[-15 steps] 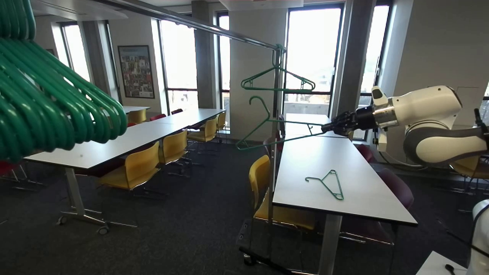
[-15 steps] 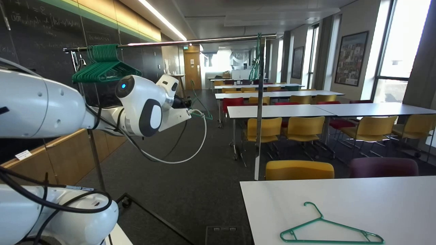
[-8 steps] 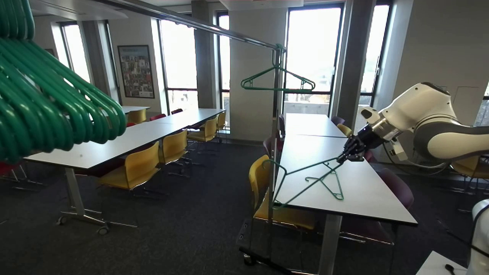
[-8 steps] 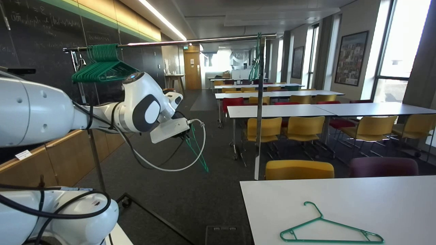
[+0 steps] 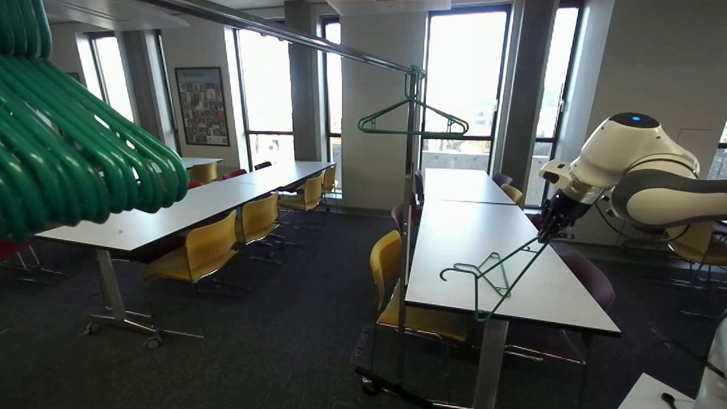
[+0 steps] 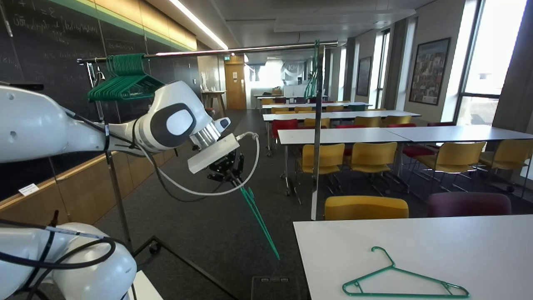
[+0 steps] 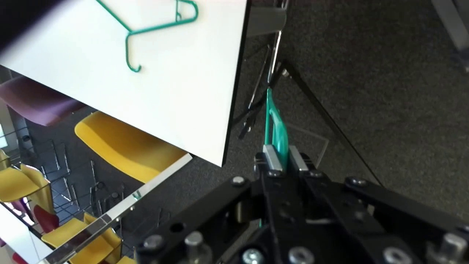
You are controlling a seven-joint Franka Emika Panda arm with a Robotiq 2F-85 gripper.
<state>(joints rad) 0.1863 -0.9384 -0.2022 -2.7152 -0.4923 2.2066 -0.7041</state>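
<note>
The green hanger is held by one end in the gripper, whose grey pads press against it from both sides. The rest of it slants down through the air; in an exterior view it is seen nearly edge-on over the dark floor, beside the white table and apart from it. A second hanger lies flat on that table. Higher up, a metal rail carries a tight bunch of hangers at one end and a few more hangers at the other, next to an upright post. A yellow chair and a purple chair stand side by side at the edge of that table.
</note>
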